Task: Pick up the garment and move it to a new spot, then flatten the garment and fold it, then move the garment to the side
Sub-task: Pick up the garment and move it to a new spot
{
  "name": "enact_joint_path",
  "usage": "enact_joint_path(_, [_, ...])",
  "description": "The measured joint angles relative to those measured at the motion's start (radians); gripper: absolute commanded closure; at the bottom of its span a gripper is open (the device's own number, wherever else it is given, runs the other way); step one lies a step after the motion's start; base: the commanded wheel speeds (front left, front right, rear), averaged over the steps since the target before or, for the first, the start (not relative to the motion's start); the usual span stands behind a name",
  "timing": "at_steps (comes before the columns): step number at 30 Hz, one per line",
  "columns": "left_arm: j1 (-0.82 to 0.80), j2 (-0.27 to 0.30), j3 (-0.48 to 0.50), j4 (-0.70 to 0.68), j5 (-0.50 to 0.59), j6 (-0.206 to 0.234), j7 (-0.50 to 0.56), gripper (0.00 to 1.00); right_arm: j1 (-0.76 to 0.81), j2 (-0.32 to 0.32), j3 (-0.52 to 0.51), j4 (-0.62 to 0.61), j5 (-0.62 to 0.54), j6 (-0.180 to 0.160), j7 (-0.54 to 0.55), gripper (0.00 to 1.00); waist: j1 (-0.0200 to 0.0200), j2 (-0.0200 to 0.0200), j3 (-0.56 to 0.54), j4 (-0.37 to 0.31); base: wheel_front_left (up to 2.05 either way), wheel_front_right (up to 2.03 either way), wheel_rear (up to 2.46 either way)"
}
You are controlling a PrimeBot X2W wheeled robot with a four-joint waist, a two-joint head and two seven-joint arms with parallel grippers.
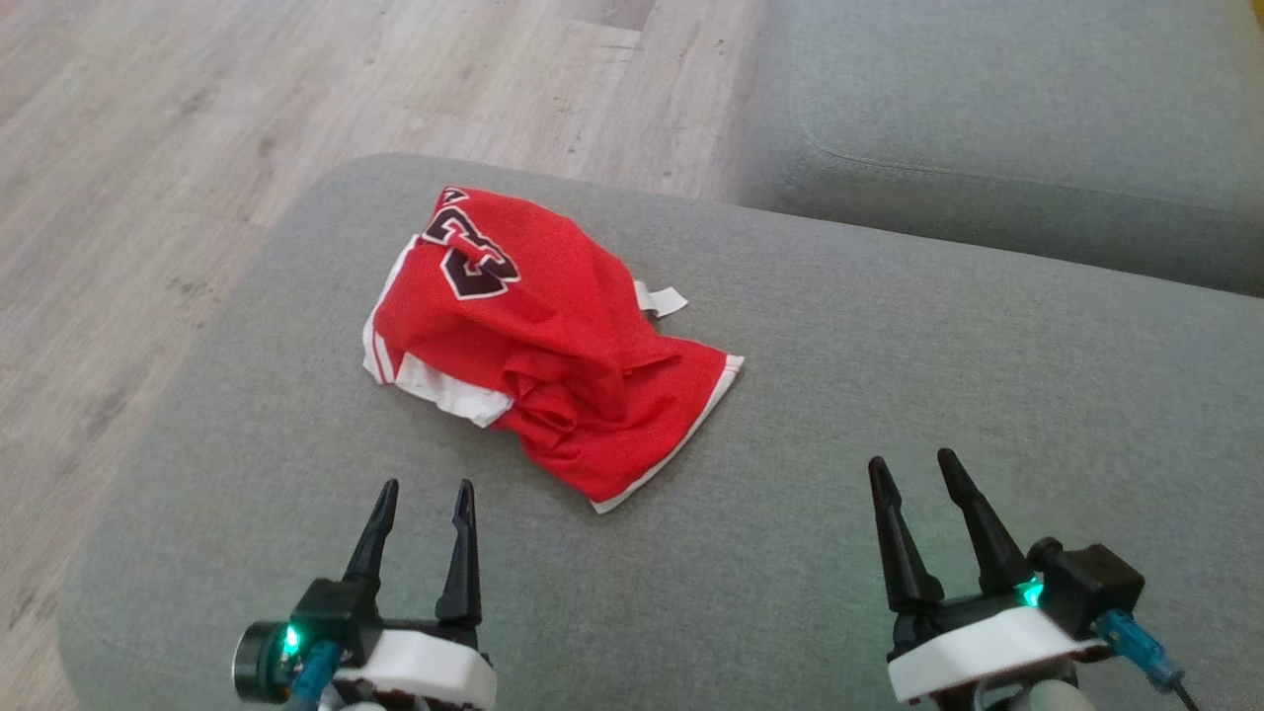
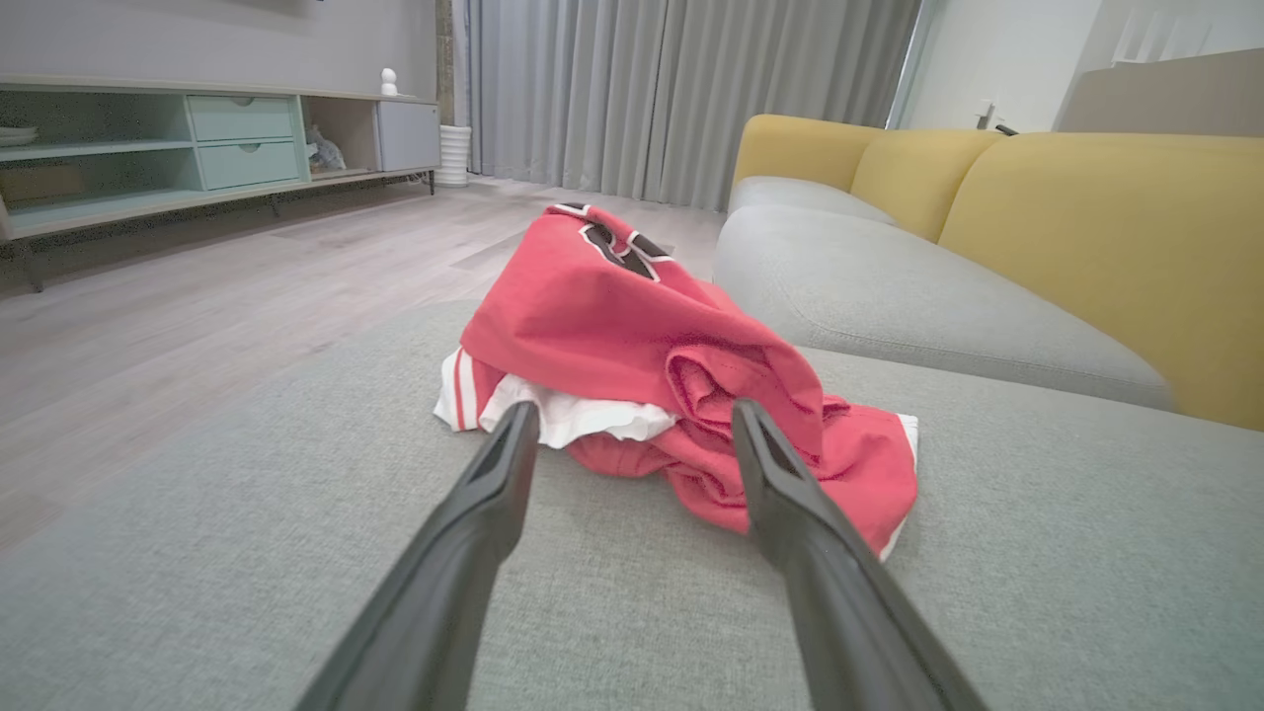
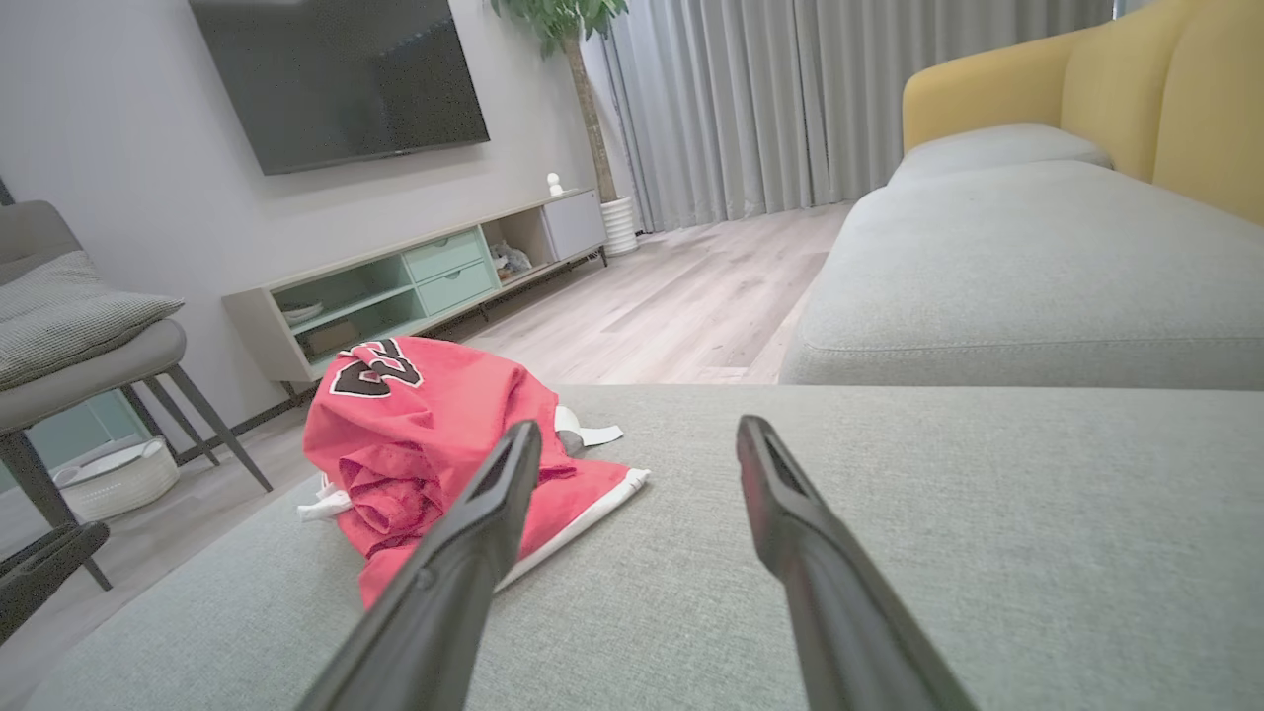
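Observation:
The garment (image 1: 538, 336) is a red jersey with white trim and black numbers, lying crumpled on a grey sofa cushion (image 1: 889, 395). In the left wrist view the garment (image 2: 642, 346) lies just beyond my fingertips; in the right wrist view the garment (image 3: 434, 444) sits ahead to the left. My left gripper (image 1: 425, 489) stands open at the lower left, a short way in front of the jersey and apart from it. My right gripper (image 1: 913, 462) is open at the lower right, over bare cushion, with nothing between its fingers.
Wooden floor (image 1: 148, 148) lies beyond the cushion's left and far edges. A second grey seat (image 1: 1037, 118) with yellow backrests (image 2: 1106, 227) is at the back right. A TV cabinet (image 3: 415, 286) and a chair (image 3: 89, 346) stand across the room.

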Motion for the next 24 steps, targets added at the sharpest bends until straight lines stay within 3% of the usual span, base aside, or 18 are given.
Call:
enact_joint_path(8, [0.000,0.001,0.006,0.000,0.016,-0.001,0.000,0.00,0.001,0.000,0.008,0.000,0.001,0.000,0.000,0.00,0.0000,0.0000,0.007,0.023,0.00,0.00,0.00])
enact_joint_path(14, [-0.052,0.044,-0.006,0.026,0.054,-0.044,0.007,0.00,-0.002,0.000,0.015,-0.002,0.001,0.000,0.000,0.00,0.0000,0.0000,0.044,0.006,0.00,0.00,0.00])
enact_joint_path(18, [-0.206,0.093,-0.032,0.066,0.063,-0.100,0.108,0.00,-0.012,0.000,0.009,-0.003,-0.002,0.000,0.000,0.00,0.0001,0.0000,0.084,-0.019,0.00,0.00,0.00])
enact_joint_path(24, [-0.399,0.149,-0.088,0.118,0.074,-0.142,0.234,0.00,-0.057,-0.001,0.007,-0.004,-0.010,0.000,0.000,0.00,0.0001,0.0000,0.140,-0.064,0.00,0.00,0.00])
